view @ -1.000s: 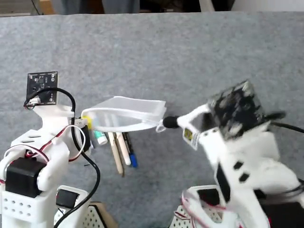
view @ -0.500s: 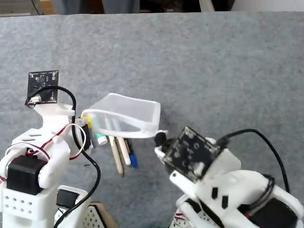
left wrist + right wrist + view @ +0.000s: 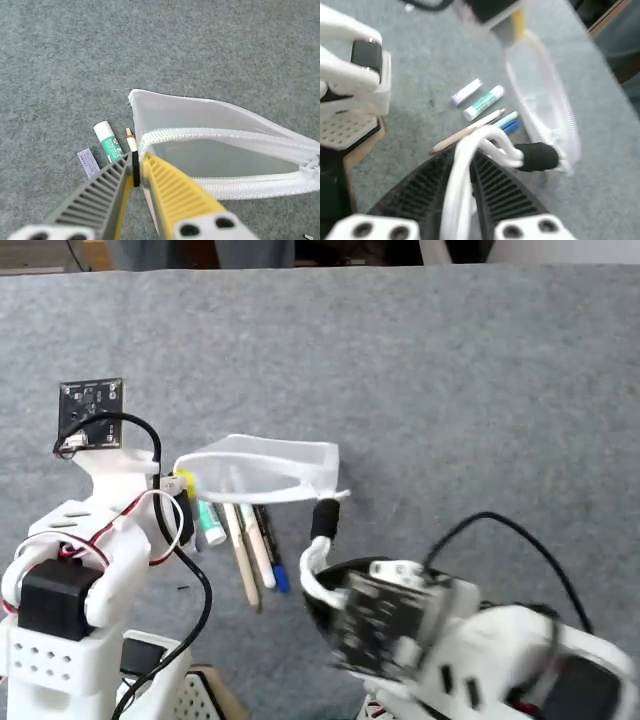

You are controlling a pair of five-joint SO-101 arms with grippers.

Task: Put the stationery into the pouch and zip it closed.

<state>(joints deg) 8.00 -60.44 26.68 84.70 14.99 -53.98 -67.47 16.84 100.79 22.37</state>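
The translucent white pouch point(image 3: 265, 472) lies with its mouth gaping, zip tape point(image 3: 225, 137) curved open. My left gripper point(image 3: 183, 490) is shut on the pouch's rim point(image 3: 136, 167) at its left end. Below the pouch lie a green glue stick point(image 3: 210, 527), two pencils point(image 3: 245, 555) and a blue pen point(image 3: 274, 565). My right gripper point(image 3: 465, 156) is shut on a looped white cord with a black end point(image 3: 536, 156). That black end point(image 3: 325, 519) sits just below the pouch's right corner, beside the pens point(image 3: 506, 123).
Grey felt covers the table point(image 3: 450, 370). A small pale block, like an eraser in its sleeve, lies next to the glue stick point(image 3: 109, 141). Both arm bases crowd the near edge, the left one point(image 3: 70, 610) and the right one point(image 3: 470, 650). Open cloth stretches behind the pouch.
The right arm has swung down and toward the near edge, carrying the cord's black end from the pouch's right corner to just below it. The pouch mouth shifted slightly; the left gripper kept its hold.
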